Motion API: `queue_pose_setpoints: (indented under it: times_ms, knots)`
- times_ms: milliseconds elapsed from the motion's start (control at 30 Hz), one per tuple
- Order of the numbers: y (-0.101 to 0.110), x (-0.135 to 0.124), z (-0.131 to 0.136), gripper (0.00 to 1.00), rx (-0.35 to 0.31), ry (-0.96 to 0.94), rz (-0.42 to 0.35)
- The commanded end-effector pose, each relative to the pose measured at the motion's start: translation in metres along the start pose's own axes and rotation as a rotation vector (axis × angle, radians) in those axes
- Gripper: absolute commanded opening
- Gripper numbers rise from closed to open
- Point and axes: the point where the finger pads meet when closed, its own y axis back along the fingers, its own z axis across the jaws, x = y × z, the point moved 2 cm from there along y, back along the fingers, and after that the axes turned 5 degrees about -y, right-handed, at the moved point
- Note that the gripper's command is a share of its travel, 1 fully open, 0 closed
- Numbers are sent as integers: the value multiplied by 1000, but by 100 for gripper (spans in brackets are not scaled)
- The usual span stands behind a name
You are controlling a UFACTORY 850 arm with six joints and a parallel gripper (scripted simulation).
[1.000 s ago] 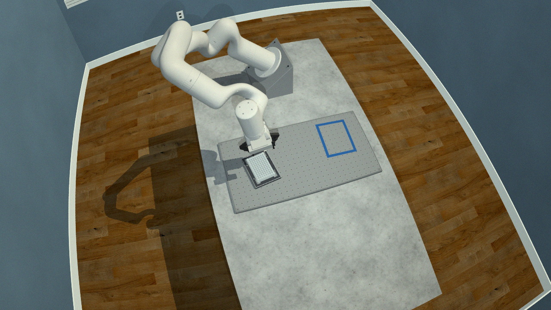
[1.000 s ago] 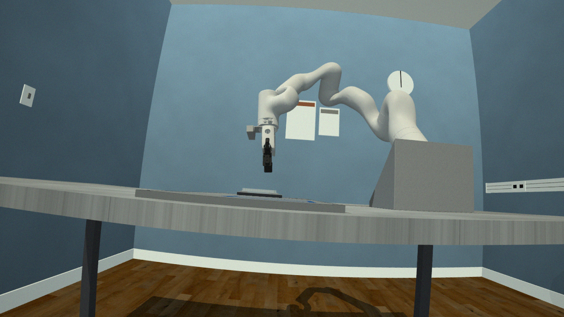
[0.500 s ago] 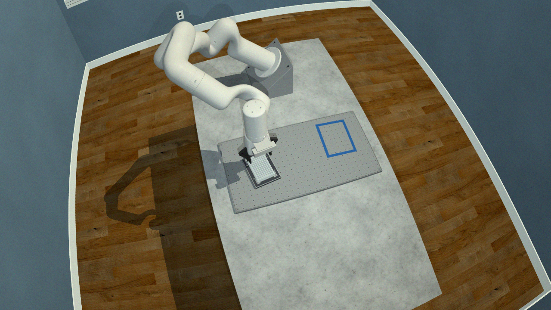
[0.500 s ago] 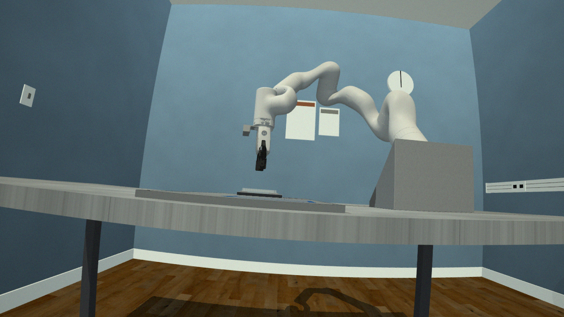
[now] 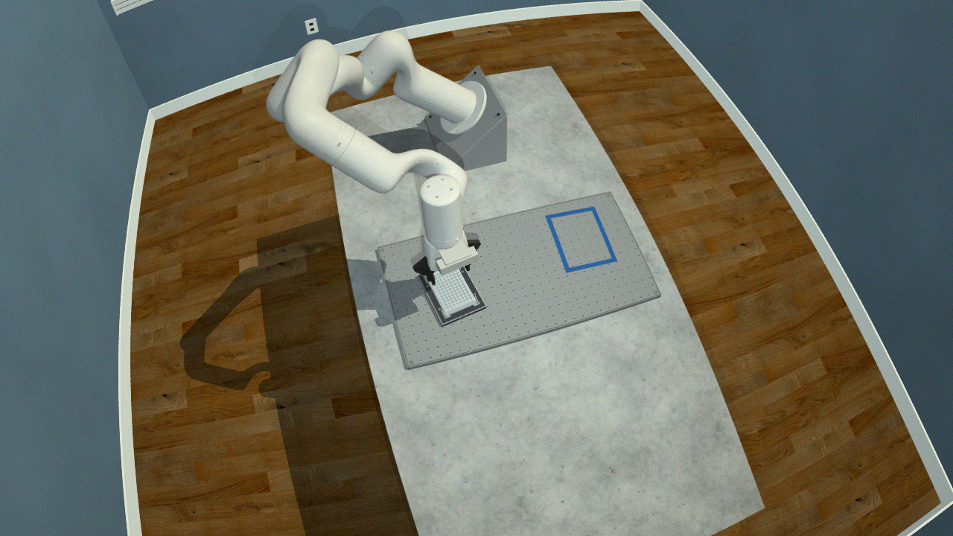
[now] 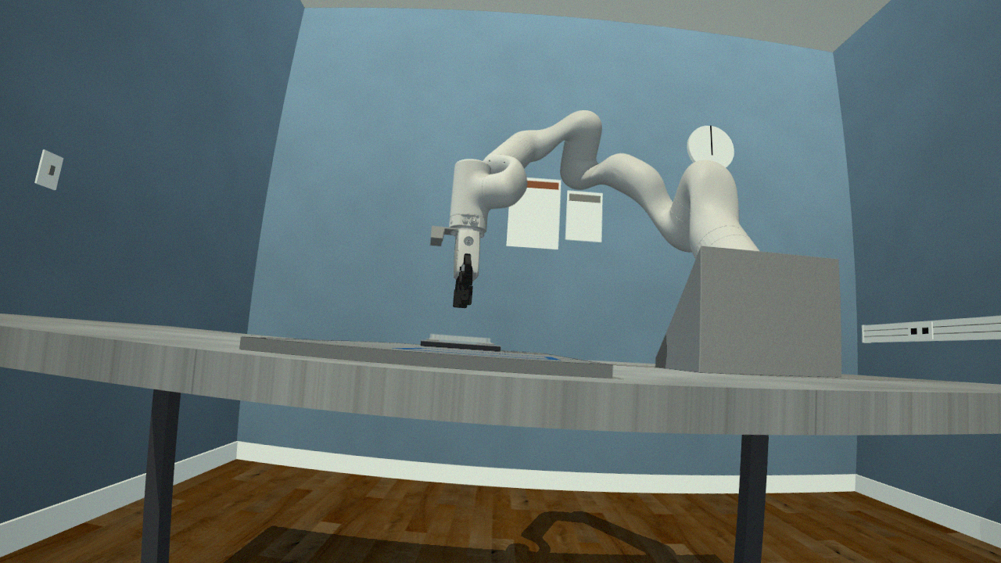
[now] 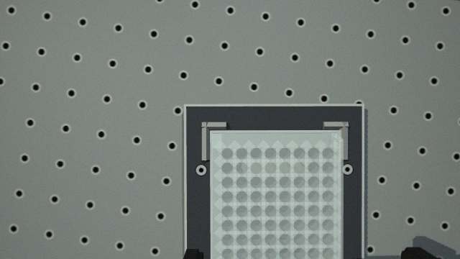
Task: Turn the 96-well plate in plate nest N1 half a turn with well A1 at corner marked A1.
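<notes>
A clear 96-well plate lies flat in the dark plate nest N1, between two grey corner locators. In the wrist view the plate's upper right corner looks cut off. The A1 mark is out of sight. My gripper is open and empty. It points straight down and hangs well above the plate's near end. Only its two dark fingertips show at the bottom edge of the wrist view, one on each side of the plate.
The nest sits on a grey perforated board on the table. A blue rectangle outline is marked on the board's right part. The arm's grey pedestal stands behind the board.
</notes>
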Motion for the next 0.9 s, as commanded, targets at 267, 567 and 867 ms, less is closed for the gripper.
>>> queue_pose_setpoints:
  times_ms: [267, 567, 867]
  knots:
    - [-16, 1, 0, 100, 0, -1, 2]
    - [-31, 1, 0, 100, 0, -1, 2]
    - [-43, 1, 0, 100, 0, -1, 2]
